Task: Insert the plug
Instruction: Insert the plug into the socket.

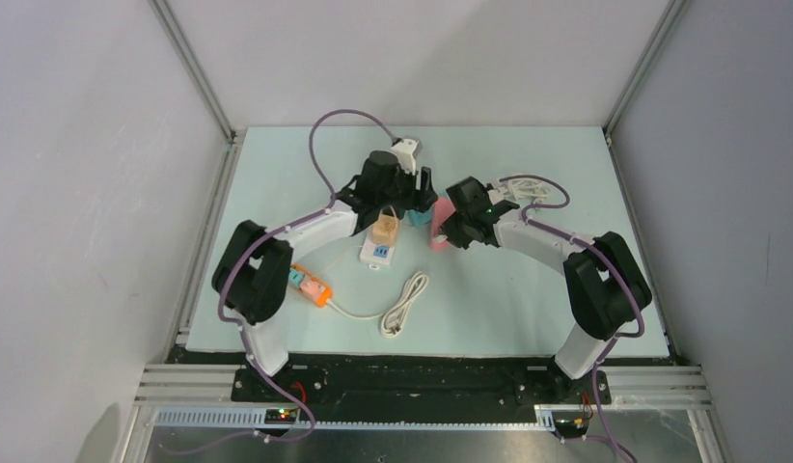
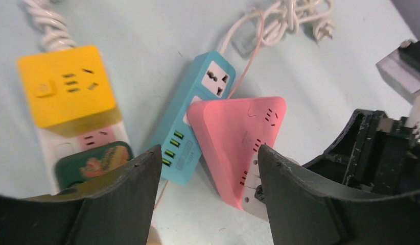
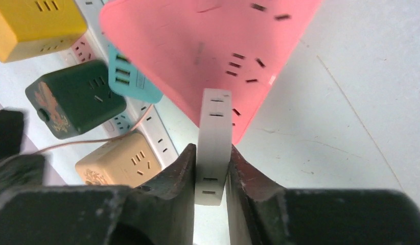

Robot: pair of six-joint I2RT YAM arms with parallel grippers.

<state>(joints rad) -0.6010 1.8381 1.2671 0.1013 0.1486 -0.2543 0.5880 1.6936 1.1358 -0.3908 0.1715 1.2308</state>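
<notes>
My right gripper [image 3: 212, 152] is shut on a flat white plug block [image 3: 214, 127] with small slots on its narrow edge. The block's far end touches the edge of a pink triangular socket [image 3: 197, 46] tilted up from the table. From the left wrist view the same white block [image 2: 253, 177] sits against the pink socket [image 2: 238, 132], next to the right finger. My left gripper [image 2: 208, 153] hovers open above the pink socket and a blue power strip [image 2: 197, 112], with nothing between its fingers. From above, both grippers [image 1: 404, 204] [image 1: 449, 230] meet over the pink socket [image 1: 438, 234].
A white power strip [image 3: 146, 122] carries a yellow cube [image 3: 34, 20], a green cube [image 3: 75, 99] and a beige cube [image 3: 118, 161]. An orange strip [image 1: 311, 286] and a coiled white cable [image 1: 404, 307] lie nearer the arm bases. More cable [image 2: 289, 20] is bundled at the back.
</notes>
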